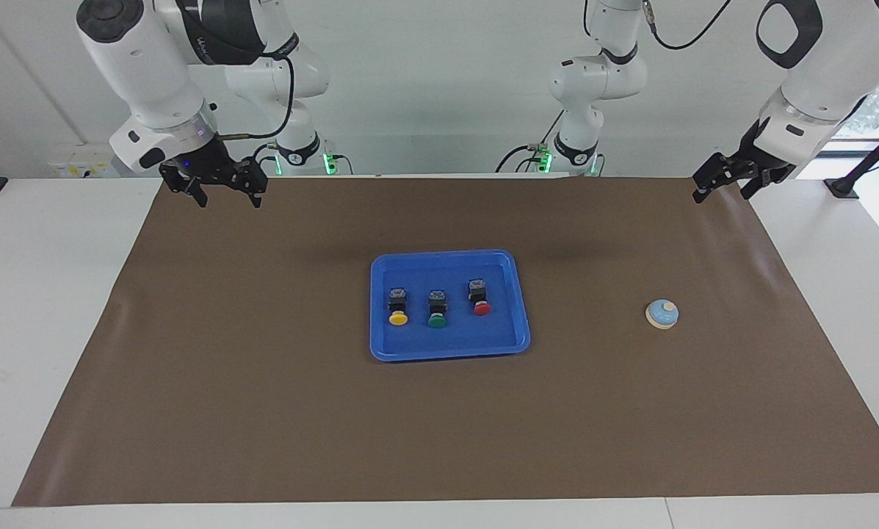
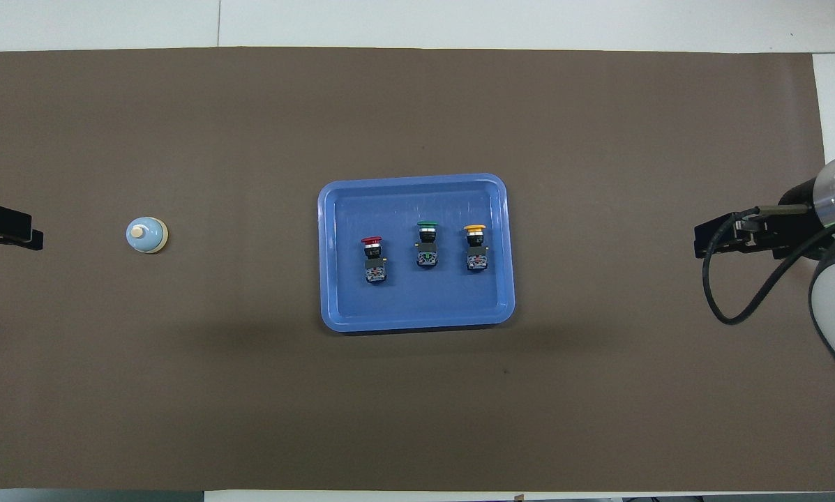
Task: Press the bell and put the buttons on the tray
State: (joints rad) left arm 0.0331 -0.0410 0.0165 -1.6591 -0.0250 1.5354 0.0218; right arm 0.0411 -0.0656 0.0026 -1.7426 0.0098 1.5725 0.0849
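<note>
The blue tray (image 1: 380,345) lies in the middle of the brown mat; it also shows in the overhead view (image 2: 333,307). Three buttons lie in it in a row: yellow (image 1: 398,307) toward the right arm's end, green (image 1: 437,309) in the middle, red (image 1: 479,297) toward the left arm's end. The light-blue bell (image 1: 662,314) stands on the mat toward the left arm's end, apart from the tray. My left gripper (image 1: 722,195) hangs open and empty over the middle of its own end of the mat. My right gripper (image 1: 230,197) hangs open and empty over the middle of its end of the mat.
A brown mat (image 1: 263,411) covers most of the white table. In the overhead view the bell (image 2: 146,234) lies between the left gripper (image 2: 12,230) and the tray, and the right gripper (image 2: 710,240) hangs over the mat's other end.
</note>
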